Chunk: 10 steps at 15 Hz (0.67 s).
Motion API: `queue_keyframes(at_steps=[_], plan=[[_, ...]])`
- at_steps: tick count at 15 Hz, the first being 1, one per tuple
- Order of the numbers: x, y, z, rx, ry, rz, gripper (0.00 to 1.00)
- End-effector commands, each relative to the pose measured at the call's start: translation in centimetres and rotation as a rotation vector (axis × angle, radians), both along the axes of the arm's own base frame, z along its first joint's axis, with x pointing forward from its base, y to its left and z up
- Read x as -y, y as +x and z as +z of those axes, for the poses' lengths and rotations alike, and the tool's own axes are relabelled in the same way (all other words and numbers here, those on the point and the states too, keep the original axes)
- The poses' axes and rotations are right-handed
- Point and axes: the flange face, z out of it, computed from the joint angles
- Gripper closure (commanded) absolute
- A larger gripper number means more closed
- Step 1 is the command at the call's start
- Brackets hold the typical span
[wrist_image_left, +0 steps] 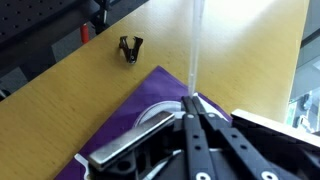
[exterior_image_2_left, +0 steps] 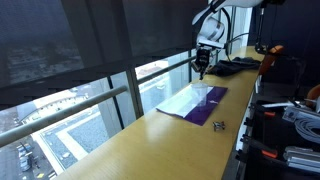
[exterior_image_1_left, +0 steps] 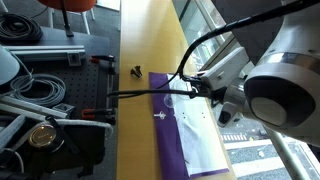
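My gripper (wrist_image_left: 190, 100) is shut, its two black fingers pressed together over a purple folder (wrist_image_left: 140, 95) on a yellow wooden counter (wrist_image_left: 230, 40). A thin translucent straw-like stick extends from between the fingertips. In both exterior views the gripper (exterior_image_1_left: 192, 87) (exterior_image_2_left: 201, 70) hangs over the far end of the purple folder (exterior_image_1_left: 165, 125) (exterior_image_2_left: 216, 100). A pale sheet (exterior_image_1_left: 197, 135) (exterior_image_2_left: 185, 100) lies across the folder below the fingers. A small black staple remover (wrist_image_left: 129, 48) (exterior_image_1_left: 135, 71) (exterior_image_2_left: 218, 125) rests on the counter just off the folder's corner.
The counter runs along a window with a railing (exterior_image_2_left: 90, 105). Coiled cables (exterior_image_1_left: 40, 85), red-handled clamps (exterior_image_1_left: 95, 115) and other gear crowd the floor side of the counter. A black object (exterior_image_2_left: 235, 66) lies at the counter's far end, behind the gripper.
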Motion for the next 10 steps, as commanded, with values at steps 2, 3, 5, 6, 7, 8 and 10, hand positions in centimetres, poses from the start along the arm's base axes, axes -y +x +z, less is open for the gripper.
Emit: queue_keyframes(at_steps=[2,3,5,6,7,8,10], plan=[[0.8,0.5,0.3,-0.024,0.032,-0.03,1.0],[0.8,0.5,0.1,-0.027,0.03,-0.033,1.0],[0.6,0.5,0.0,-0.033,0.027,-0.037,1.0],[0.5,0.5,-0.2,-0.038,0.03,-0.037,1.0],[0.4,0.5,-0.3,-0.042,0.03,-0.039,1.0],[0.3,0.5,-0.5,-0.046,0.03,-0.039,1.0],[0.1,0.5,-0.8,-0.052,0.033,-0.038,1.0]])
